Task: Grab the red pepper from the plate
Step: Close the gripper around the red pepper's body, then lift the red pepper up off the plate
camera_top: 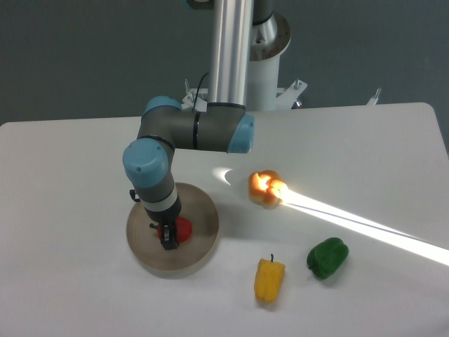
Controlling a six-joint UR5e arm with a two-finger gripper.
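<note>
The red pepper [183,229] lies on the beige plate [201,213] at the lower left of the table. My gripper [168,237] points down onto the plate and sits right at the pepper's left side, covering part of it. Its dark fingers [169,242] reach the plate surface around the pepper. The tips of the jaws are in view, but I cannot tell whether they are closed on the pepper.
An orange pepper [266,189] lies in a bright strip of light right of the plate. A yellow pepper [269,280] and a green pepper [327,258] lie near the front edge. The robot's base column [231,49] stands at the back.
</note>
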